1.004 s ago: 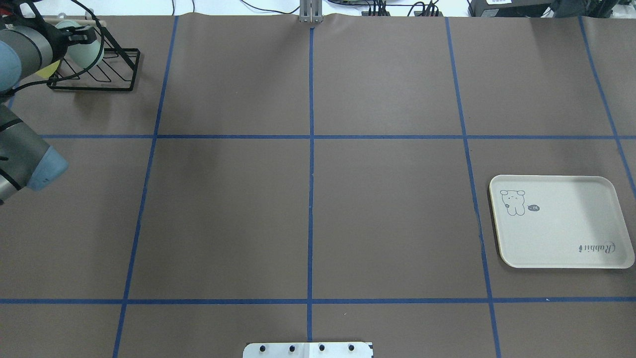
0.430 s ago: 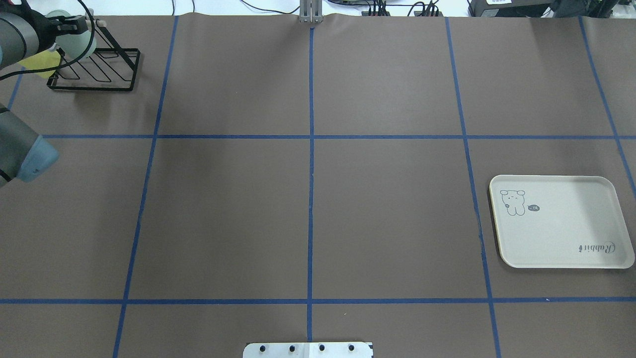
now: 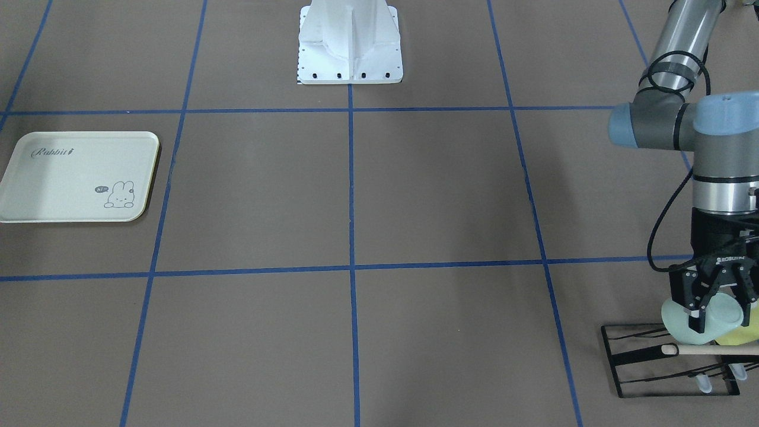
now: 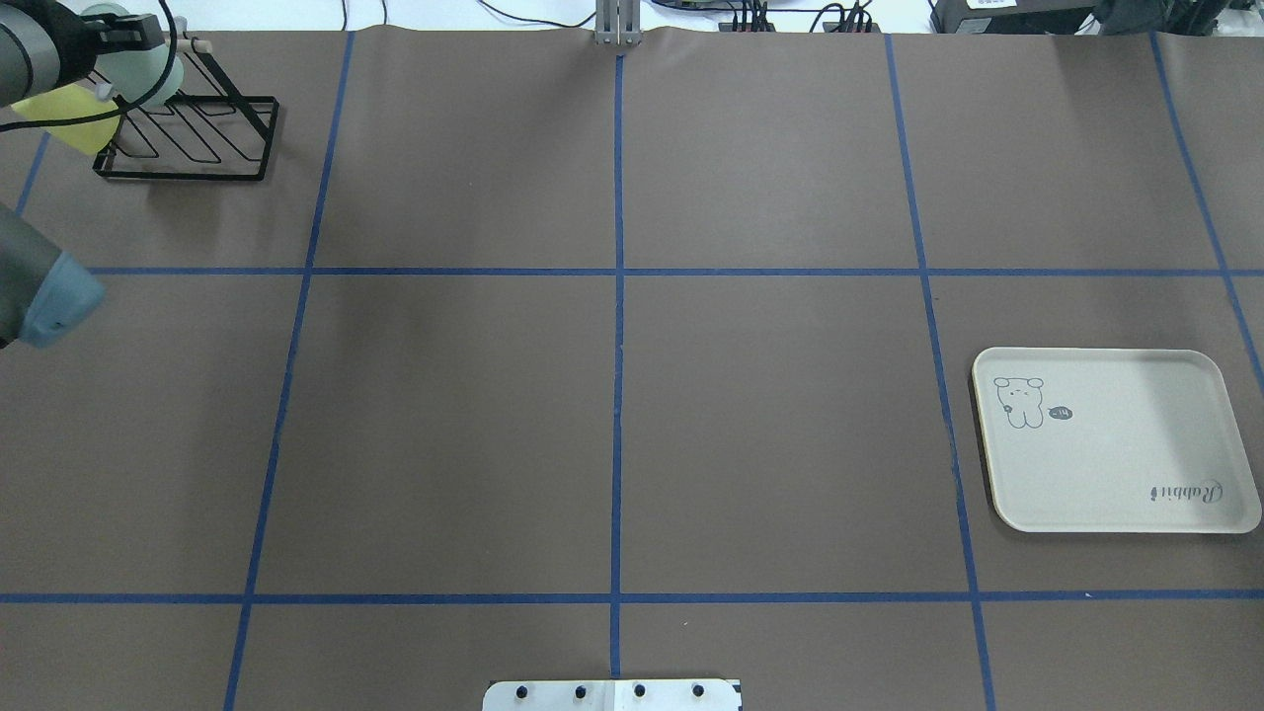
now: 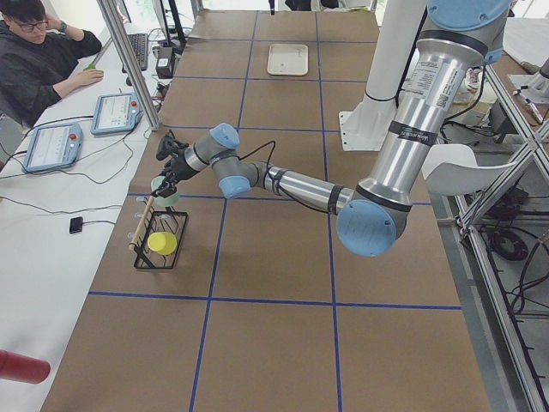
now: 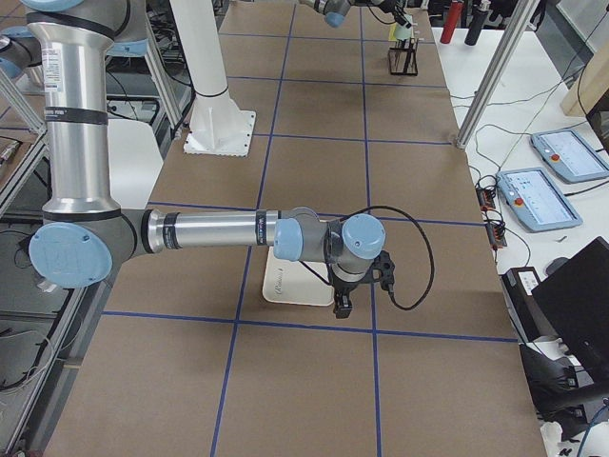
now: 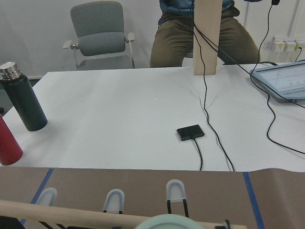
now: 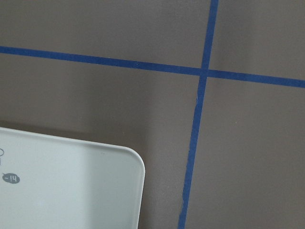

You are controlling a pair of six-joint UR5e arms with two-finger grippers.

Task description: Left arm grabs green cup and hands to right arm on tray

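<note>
The brown-papered table [image 4: 770, 425], gridded in blue tape, carries one black wire rack [image 4: 197, 163] at 10 o'clock overhead and one tray [image 4: 1116, 464] at 4 o'clock. The jaws of the left arm [image 3: 723, 154] pinch the green cup [image 3: 720, 317] just above the rack, with one yellow cup [image 3: 746, 335] beside it. The right arm [image 6: 209, 230] hangs by the tray's corner; its jaws stand open. Two bottles [image 7: 23, 98] stand on the white desk [image 7: 119, 119] beyond.

The left arm [image 3: 720, 196] comes down at the view's right edge, its gripper [image 3: 719, 317] pinching the green cup [image 3: 676, 325] just above a black wire rack [image 3: 637, 356], with a yellow cup [image 3: 744, 337] right beside it. The tray [image 3: 71, 172] sits way off across the table.
</note>
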